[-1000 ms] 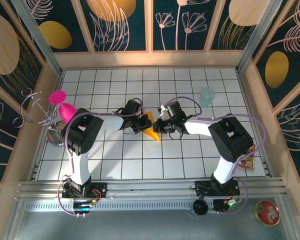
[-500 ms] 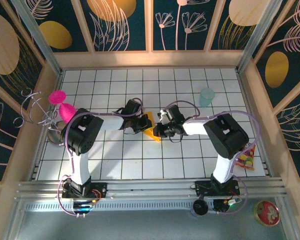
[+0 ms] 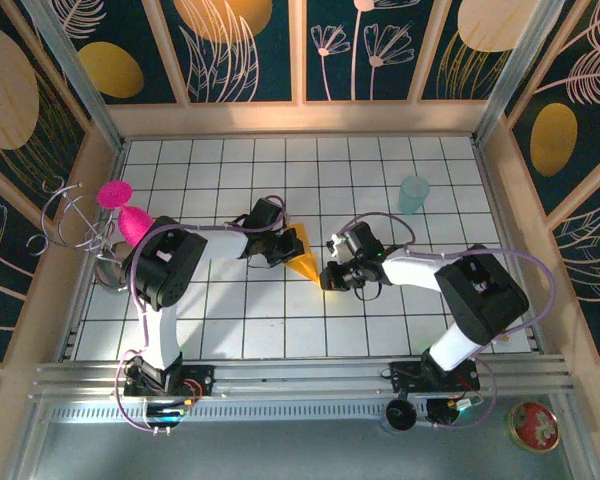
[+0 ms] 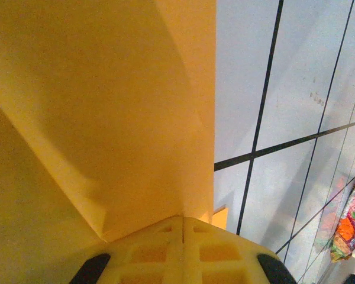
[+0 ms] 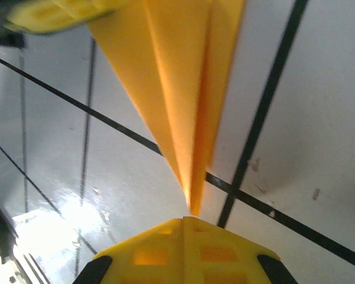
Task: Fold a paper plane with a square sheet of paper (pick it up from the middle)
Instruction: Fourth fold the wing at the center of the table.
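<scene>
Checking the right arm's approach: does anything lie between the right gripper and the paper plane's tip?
Nothing visible does. The right gripper, shut, points at the tip of the paper plane, only bare tile between them.

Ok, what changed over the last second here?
The right claw, shut, slid back toward the near edge, from the paper plane's right side to just off its pointed tip; its elbow swung out right. Nothing taken or let go. The left claw, shut and resting on the plane, the plane itself and the teal cup stayed put.
</scene>
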